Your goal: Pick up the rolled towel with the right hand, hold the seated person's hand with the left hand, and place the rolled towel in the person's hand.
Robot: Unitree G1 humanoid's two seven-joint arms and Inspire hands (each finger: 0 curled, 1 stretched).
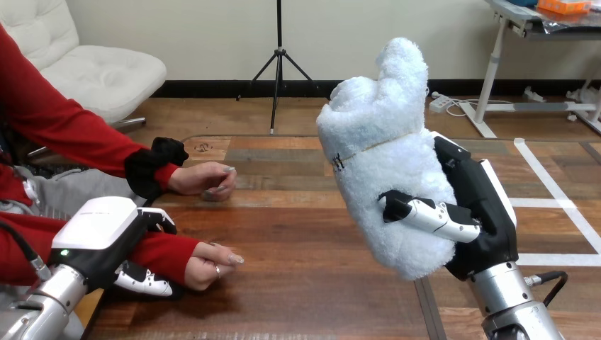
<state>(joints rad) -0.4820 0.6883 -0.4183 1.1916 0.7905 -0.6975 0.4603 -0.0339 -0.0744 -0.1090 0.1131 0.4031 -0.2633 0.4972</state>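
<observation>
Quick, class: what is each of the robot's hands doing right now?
Left hand: half open round the person's wrist.
Right hand: closed on the rolled towel.

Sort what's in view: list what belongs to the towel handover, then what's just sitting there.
In the job:
rolled towel, raised off the table in the right hand
the person's nearer hand, with the left hand half open round its wrist

Not in it:
the person's farther hand, resting on the table
</observation>
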